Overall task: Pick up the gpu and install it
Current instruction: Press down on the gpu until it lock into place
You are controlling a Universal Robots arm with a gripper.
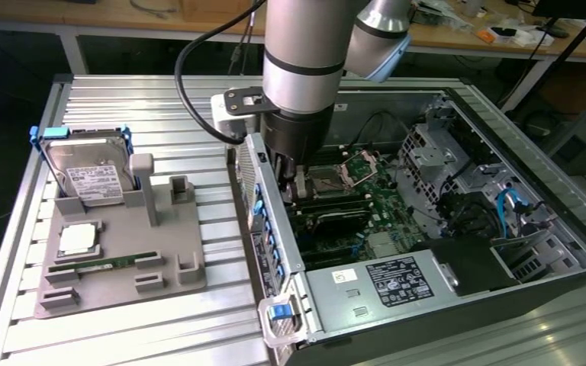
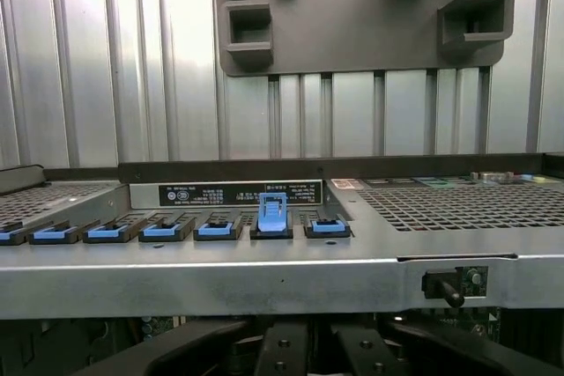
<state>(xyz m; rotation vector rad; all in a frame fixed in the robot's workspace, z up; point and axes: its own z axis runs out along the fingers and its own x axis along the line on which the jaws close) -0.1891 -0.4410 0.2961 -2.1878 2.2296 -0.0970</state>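
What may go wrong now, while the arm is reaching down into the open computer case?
The shut jaws sit low beside the case's rear wall and could scrape it or the motherboard. One blue clip stands raised and may get knocked. The arm's black cable could snag on that wall.

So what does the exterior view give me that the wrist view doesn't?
Exterior view alone: the arm reaching into the open computer case, the motherboard, the power supply, and the hard drive standing in the grey holder tray. Wrist view alone: a close row of blue slot clips, one raised. Both: the case's rear panel and the tray.
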